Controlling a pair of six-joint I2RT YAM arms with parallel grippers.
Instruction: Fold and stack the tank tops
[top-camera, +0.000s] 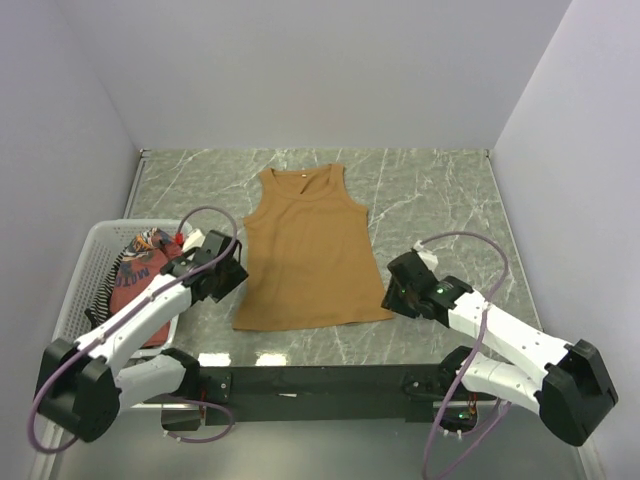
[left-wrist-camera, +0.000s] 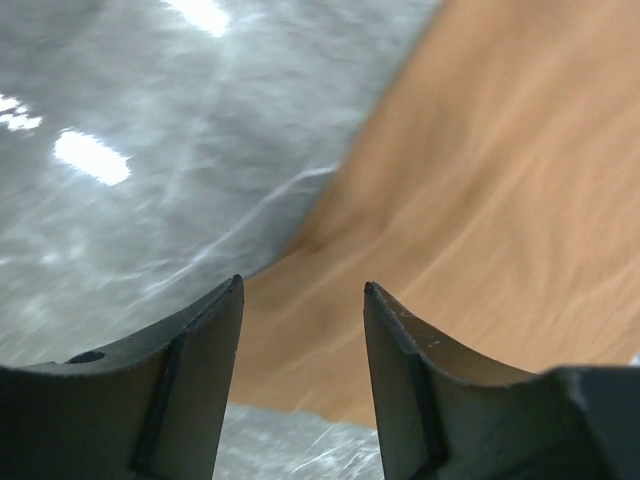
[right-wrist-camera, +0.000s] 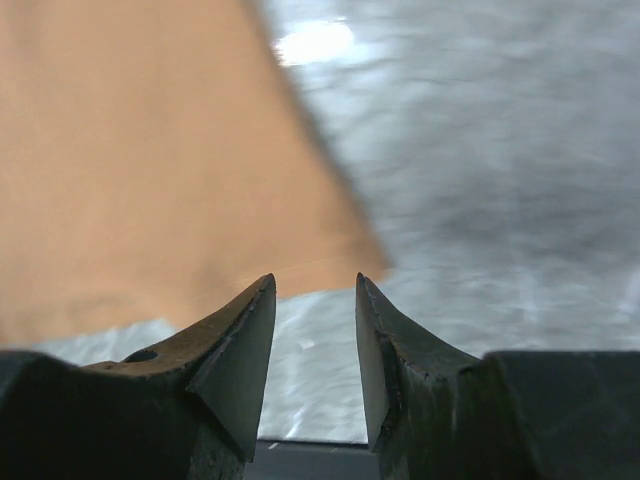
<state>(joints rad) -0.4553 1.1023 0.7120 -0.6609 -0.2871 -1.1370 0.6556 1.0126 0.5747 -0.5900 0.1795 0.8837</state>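
Two pairs of black fingers are seen parted with nothing between them: the left gripper (left-wrist-camera: 303, 290) is spread fairly wide, the right gripper (right-wrist-camera: 315, 280) more narrowly, and no cloth is held by either. Each is poised over a bottom corner of the tan tank top (top-camera: 305, 250), the left at the hem's 7 o'clock corner and the right at its 5 o'clock corner. The top is laid flat at the centre of the marble table (top-camera: 430, 190), neckline toward 12 o'clock, not yet folded. A rust-red tank top (top-camera: 138, 272) is bunched in the white mesh basket (top-camera: 92, 240) at 9 o'clock. If the corners are pinched from here, only one layer might be caught. The hem might also be missed altogether on the slick stone, since the right fingers are set at the very edge of the fabric. An uneven lift would skew the fold. How the corners lie beneath the fingers is shown closest by the wrist views, though blurred. The garment's whole outline, the basket and its contents are shown only by the top view.
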